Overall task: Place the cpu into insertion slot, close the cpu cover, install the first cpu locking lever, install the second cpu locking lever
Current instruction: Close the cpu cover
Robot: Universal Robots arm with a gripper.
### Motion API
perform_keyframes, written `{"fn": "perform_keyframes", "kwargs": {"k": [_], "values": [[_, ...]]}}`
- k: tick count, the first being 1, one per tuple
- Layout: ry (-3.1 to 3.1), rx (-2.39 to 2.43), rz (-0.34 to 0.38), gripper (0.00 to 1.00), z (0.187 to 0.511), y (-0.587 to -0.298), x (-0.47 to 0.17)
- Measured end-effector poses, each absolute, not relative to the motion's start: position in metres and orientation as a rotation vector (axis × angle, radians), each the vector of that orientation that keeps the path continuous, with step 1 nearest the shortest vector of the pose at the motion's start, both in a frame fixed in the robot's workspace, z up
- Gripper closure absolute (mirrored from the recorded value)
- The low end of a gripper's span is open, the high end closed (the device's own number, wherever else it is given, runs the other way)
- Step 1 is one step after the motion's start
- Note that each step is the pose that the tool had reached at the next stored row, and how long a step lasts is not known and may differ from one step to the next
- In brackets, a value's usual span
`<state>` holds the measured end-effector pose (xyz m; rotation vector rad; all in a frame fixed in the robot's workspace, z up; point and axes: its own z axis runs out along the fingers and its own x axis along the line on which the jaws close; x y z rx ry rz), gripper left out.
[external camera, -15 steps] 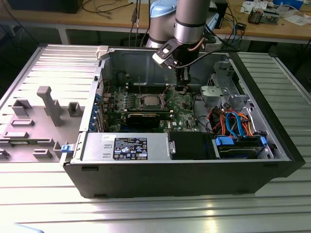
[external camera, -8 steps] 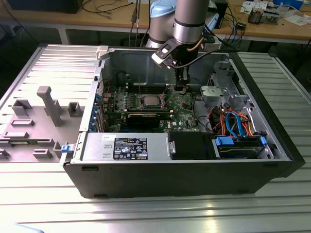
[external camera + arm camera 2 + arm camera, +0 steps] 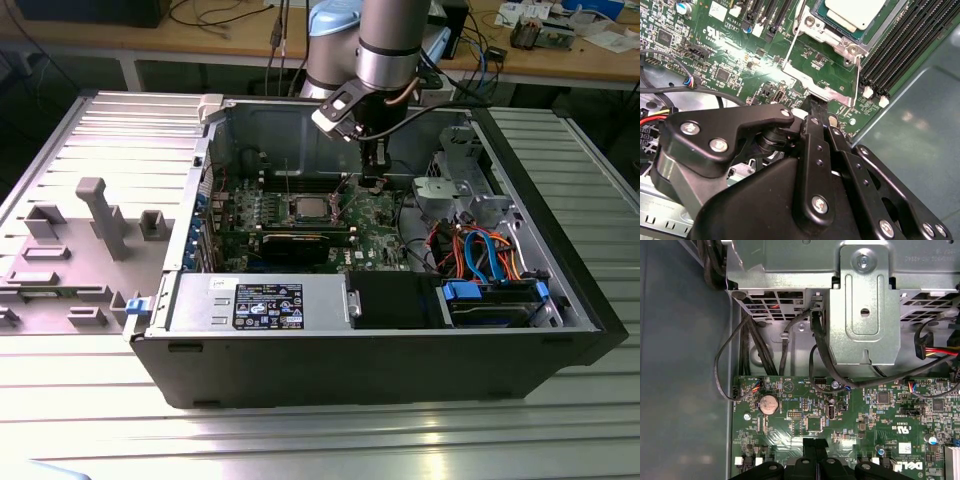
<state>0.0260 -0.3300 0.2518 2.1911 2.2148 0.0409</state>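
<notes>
Gripper [image 3: 814,102] down inside the case, fingers pressed together with nothing visible between them

In the second wrist view the tip sits right at the edge of a silver bracket [image 3: 822,92] on the board [image 3: 730,55]. The cpu [image 3: 855,11] is just past that bracket, ahead of the tip, lying flat in the slot [image 3: 837,42], with a thin wire lever [image 3: 794,37] alongside. Can't tell if the cover is down.
</notes>
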Motion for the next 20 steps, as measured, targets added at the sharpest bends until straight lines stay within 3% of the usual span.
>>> {"fn": "perform_keyframes", "kwargs": {"k": [20], "values": [[2.215, 2.191, 0.041, 0.89, 0.252, -0.330, 0.005]]}}
